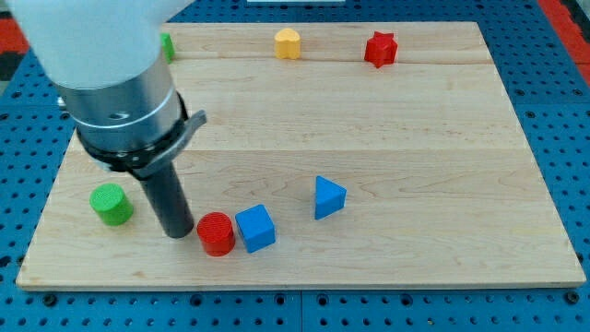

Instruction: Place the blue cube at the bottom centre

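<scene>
The blue cube (255,228) lies low on the wooden board (415,120), a little left of centre. A red cylinder (217,233) touches its left side. My tip (177,231) is at the lower end of the dark rod, just left of the red cylinder and close to it, so tip, red cylinder and blue cube stand in a row. A blue triangular block (327,197) lies to the right of the cube and slightly higher.
A green cylinder (111,204) lies left of my tip. At the view's top are a yellow block (288,43), a red star-shaped block (380,49) and a green block (167,46) partly hidden behind the arm. Blue pegboard surrounds the board.
</scene>
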### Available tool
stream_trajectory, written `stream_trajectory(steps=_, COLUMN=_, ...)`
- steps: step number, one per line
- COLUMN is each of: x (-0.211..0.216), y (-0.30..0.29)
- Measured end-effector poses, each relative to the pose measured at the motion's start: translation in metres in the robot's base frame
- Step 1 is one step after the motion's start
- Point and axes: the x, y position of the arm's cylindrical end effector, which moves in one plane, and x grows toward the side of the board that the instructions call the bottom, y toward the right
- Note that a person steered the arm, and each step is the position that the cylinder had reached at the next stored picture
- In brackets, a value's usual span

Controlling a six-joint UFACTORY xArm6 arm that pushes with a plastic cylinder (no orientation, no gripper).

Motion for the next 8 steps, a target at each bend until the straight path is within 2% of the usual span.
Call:
stream_trajectory(steps=1, x=0.027, y=-0.004)
stream_trajectory(steps=4, x=-0.012, y=0.111)
stream_trajectory(steps=5, x=-0.016, y=0.083)
stream_trajectory(steps=6, x=0.017, y=0.043)
stream_trajectory(steps=7, x=0.066, y=0.094)
stream_trajectory(steps=8, x=0.042, y=0.109)
